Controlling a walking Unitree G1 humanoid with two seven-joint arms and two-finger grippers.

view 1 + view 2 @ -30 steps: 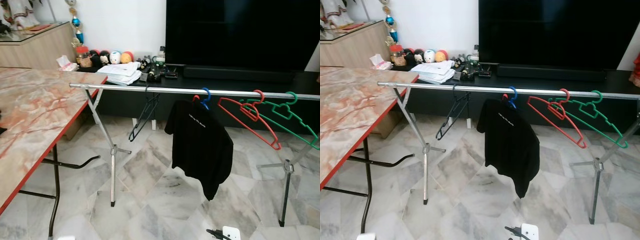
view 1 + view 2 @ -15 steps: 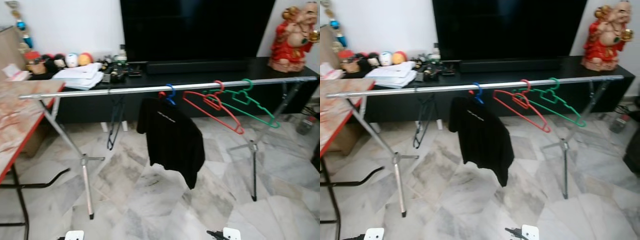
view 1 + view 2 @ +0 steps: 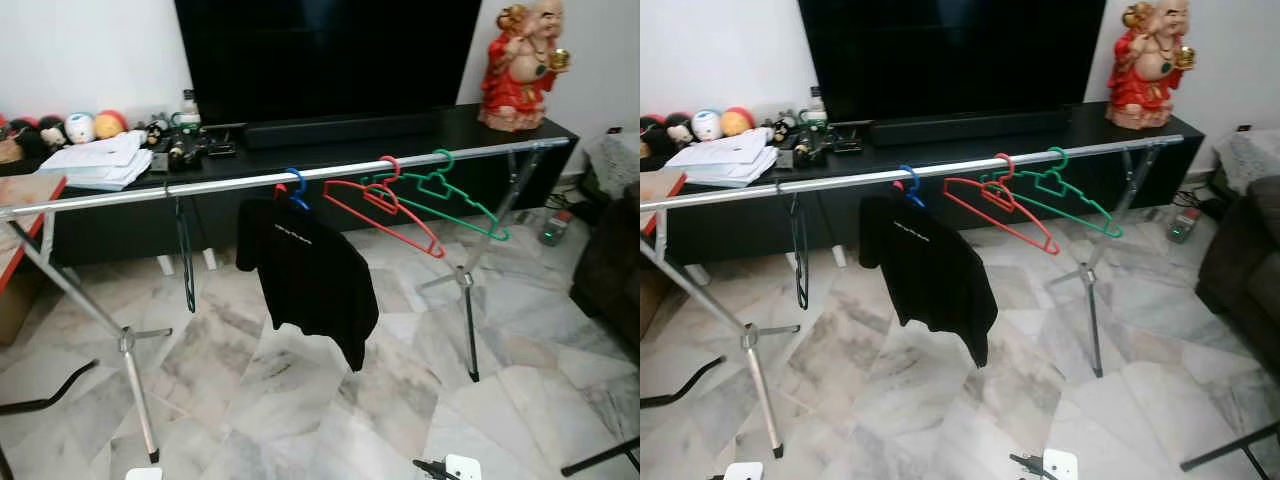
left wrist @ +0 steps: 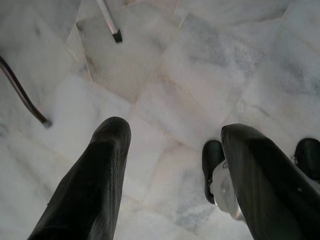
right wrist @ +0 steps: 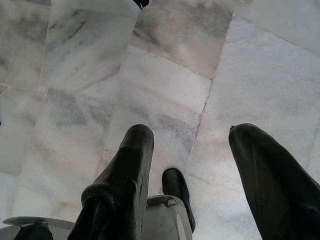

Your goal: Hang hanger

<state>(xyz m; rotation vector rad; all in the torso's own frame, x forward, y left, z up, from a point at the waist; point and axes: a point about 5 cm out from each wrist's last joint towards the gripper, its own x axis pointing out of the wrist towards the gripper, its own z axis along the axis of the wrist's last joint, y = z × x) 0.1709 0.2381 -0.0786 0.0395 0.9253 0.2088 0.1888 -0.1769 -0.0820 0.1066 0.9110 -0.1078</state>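
Left pincer (image 4: 172, 145) spread above marble floor (image 3: 300, 400), rail (image 3: 300, 178) before TV cabinet (image 3: 330, 130)

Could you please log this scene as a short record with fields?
rail: metal rail on tripod legs, across the room before the TV stand
on rail: black hanger, blue hanger with black shirt, red hanger, green hanger
left gripper: open, empty, over marble floor
right gripper: open, empty, over floor
task state: no hanger held
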